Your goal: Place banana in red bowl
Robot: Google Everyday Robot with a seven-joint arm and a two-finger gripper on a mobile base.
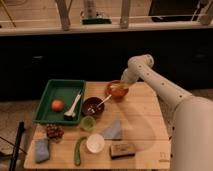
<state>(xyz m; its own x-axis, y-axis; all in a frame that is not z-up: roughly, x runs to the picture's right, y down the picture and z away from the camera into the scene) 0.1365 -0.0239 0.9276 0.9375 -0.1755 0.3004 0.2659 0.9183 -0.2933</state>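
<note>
Red bowl (116, 95) sits at the far edge of the wooden bench (142, 131), the end effector (121, 84) poised directly over it, open or closed impossible to tell.

The shallow red bowl (118, 94) is set upright at the far edge of the bench (142, 125); the pale banana (115, 87) is seen within it, beneath the pincer (121, 82).

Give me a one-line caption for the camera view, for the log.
Gripper at the red bowl near the table's far edge; green tray with an orange fruit at image left.
</note>
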